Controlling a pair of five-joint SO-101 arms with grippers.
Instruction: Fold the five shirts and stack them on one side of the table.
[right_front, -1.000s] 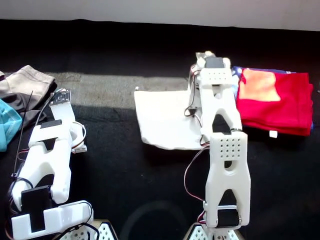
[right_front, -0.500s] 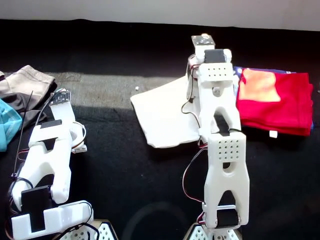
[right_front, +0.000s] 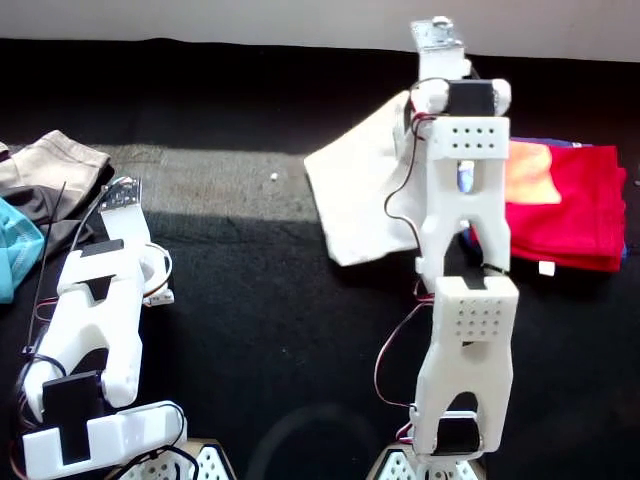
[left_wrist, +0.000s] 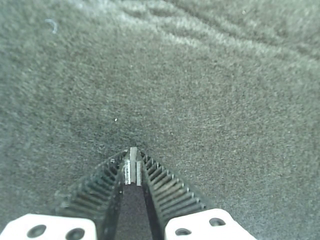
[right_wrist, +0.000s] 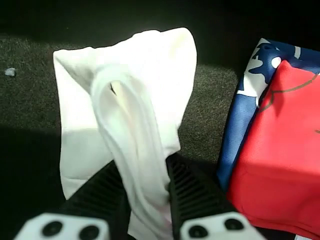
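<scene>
Right fingers (right_wrist: 187, 192), I saw, pinched the white shirt (right_wrist: 150, 75), bunched cloth just beside the red shirt (right_wrist: 280, 150), left fingers (left_wrist: 131, 167) pressed together over the dark tabletop (left_wrist: 225, 75).

Open: middle of the table (right_front: 250, 300), near to far.
Left edge: loose shirts (right_front: 45, 185).
Right: folded stack (right_front: 565, 210), white shirt (right_front: 360, 200) just beside it.

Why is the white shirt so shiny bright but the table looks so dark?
High view: a band of sunlight crosses the table, hitting the white shirt and red shirt; the near half lies in shadow. Right wrist view: the white shirt glares in the right pincer, with dark shadow beside it.
</scene>
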